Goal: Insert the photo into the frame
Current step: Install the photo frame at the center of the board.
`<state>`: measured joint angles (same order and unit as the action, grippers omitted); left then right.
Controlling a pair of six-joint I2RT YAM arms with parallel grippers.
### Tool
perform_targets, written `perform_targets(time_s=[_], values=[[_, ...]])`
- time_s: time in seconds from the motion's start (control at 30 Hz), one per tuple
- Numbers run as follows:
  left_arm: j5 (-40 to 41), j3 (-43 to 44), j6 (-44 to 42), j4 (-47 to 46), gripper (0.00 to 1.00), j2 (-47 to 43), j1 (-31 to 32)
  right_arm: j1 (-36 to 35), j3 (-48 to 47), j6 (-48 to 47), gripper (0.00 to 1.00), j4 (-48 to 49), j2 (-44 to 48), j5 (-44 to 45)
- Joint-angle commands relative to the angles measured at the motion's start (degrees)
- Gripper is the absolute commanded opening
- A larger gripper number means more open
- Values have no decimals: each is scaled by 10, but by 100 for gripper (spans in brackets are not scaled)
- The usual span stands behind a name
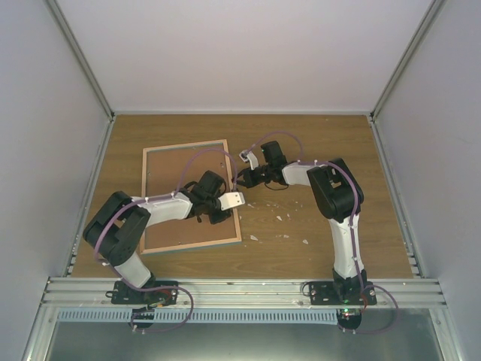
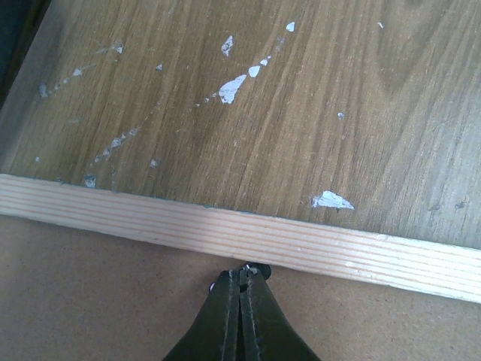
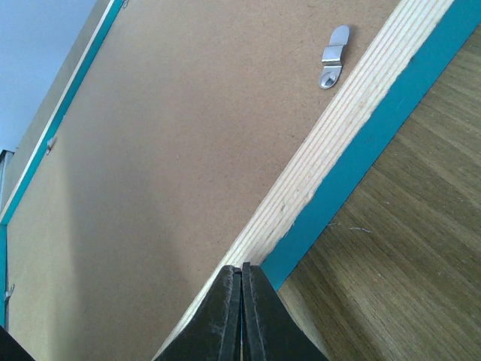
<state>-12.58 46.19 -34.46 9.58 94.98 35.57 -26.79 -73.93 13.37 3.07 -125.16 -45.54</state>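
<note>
Nearest the lens in the left wrist view, at the bottom centre, the left gripper [image 2: 240, 272] shows its two dark fingers pressed flat together, with nothing between them. Their tips sit over brown board at the line where it meets a pale, striped wood rim that crosses the picture from the left edge to the lower right. Both belong to the frame [image 1: 169, 177]. In the top view it lies back-up on the table [image 1: 323, 143], left of centre, with its brown board facing the camera inside a light wood border. Above the rim in the left wrist view, the wood-grain tabletop is scattered with white flecks [image 2: 231, 89]. The right gripper [image 3: 242, 268], at the bottom centre of its own wrist view, is likewise closed tight, finger against finger, gripping nothing. Its tips lie against the frame's rim where the layered wood meets a teal band. Whether they press on it cannot be told. Brown board fills the left and centre of that view, wood-grain table shows at the lower right, and a small silver metal clip [image 3: 334, 56] sits on the board at the upper right, just beside the rim. From above, the left arm [image 1: 120, 229] reaches up and right over the frame's lower half. The right arm [image 1: 334, 192] bends leftward from the right of the picture, its wrist near the frame's right edge.
</note>
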Motion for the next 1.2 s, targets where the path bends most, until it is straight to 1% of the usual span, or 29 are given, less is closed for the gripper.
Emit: perform_targets(time_s=[0.0,0.1,0.2,0.3,0.43,0.5,0.57,0.67,0.8,0.9,1.0,1.07,1.17], values=[[60,-43,-22,-2,0,41,11,-16,35,-16,4,-93,-56,62],[45,-33,10,-10,0,40,7,-17,37,-14,1,-90,-59,58],[3,-2,70,-2,0,54,4,-16,42,-10,1,-84,-59,56],[-23,20,129,-2,0,64,4,-19,47,-8,1,-82,-60,55],[1,10,151,-16,0,50,15,-28,49,-5,1,-79,-60,55],[7,12,147,-20,0,43,15,-32,49,-4,1,-77,-62,54],[-9,15,120,-18,1,43,15,-37,48,-5,1,-80,-64,54],[-34,9,45,-15,9,40,13,-37,50,-8,1,-82,-61,60],[-48,-7,-68,5,9,43,13,-37,52,-7,1,-83,-59,66],[-35,-29,-119,-13,9,48,13,-36,49,-6,1,-82,-61,65],[-24,-10,-111,-24,7,74,9,-36,50,-6,1,-82,-62,64],[-5,13,-60,-39,1,88,5,-36,53,-5,1,-80,-60,63],[18,27,-1,-68,0,85,-2,-36,61,0,1,-73,-59,59]])
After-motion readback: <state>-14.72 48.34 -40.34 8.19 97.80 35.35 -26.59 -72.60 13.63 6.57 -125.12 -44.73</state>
